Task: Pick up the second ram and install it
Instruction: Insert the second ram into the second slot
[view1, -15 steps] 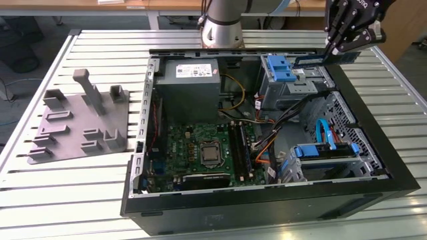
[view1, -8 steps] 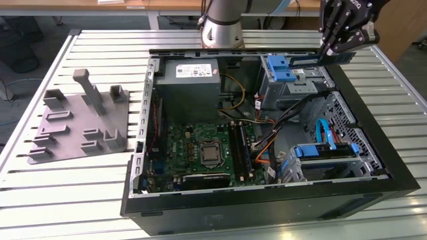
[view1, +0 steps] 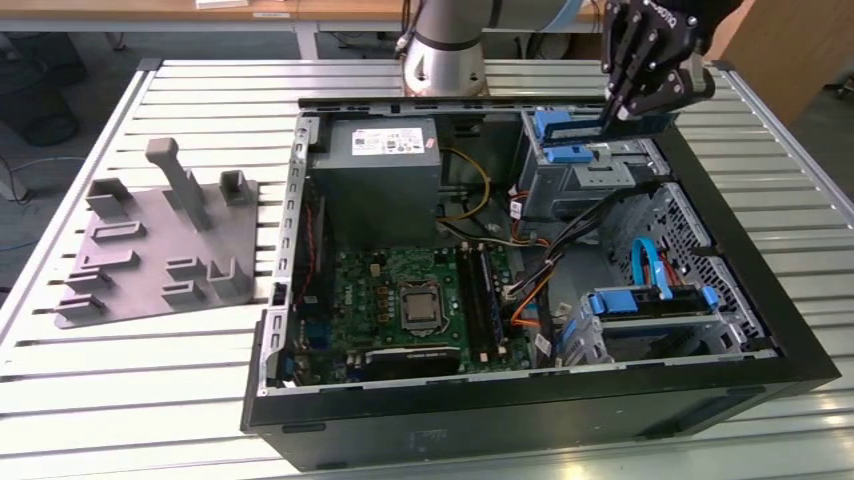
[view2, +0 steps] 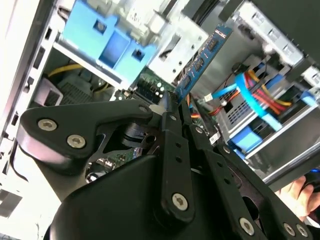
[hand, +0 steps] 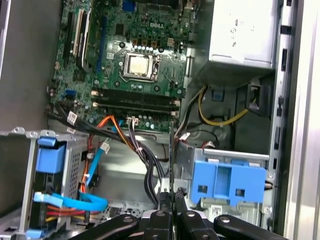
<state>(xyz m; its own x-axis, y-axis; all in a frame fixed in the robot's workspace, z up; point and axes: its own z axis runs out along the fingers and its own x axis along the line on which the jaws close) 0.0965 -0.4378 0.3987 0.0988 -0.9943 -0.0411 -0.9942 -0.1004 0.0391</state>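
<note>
The ram (view2: 200, 62) is in the claw (view2: 169, 107), pinched near the middle between fingers closed onto its two flat faces. The rest of the stick juts out on both sides of the fingers. In the first wrist view the ram (hand: 171, 155) shows edge-on as a thin dark line running out from the claw (hand: 172, 199).

In the exterior view the claw (view1: 625, 100) hangs high over the far corner of the open case (view1: 534, 400), with the blue drive bay (view1: 574, 130) right under it. The slots (view1: 483, 295) lie well apart from the claw, lower down and toward the exterior view's left, beside the CPU socket (view1: 422, 308). I cannot tell which slot is free.

Pickup looks done, so I judge the step in hand to be the carry toward the board; nothing is seated yet.

Seating it would call for:
- bringing the claw over the slots (hand: 135, 99) while clearing the cables (hand: 130, 135) between
- lining the ram's long edge up with a free slot
- a straight, even push down

The gray holder (view1: 160, 250) sits on the desk (view1: 147, 380), far off from the claw.
</note>
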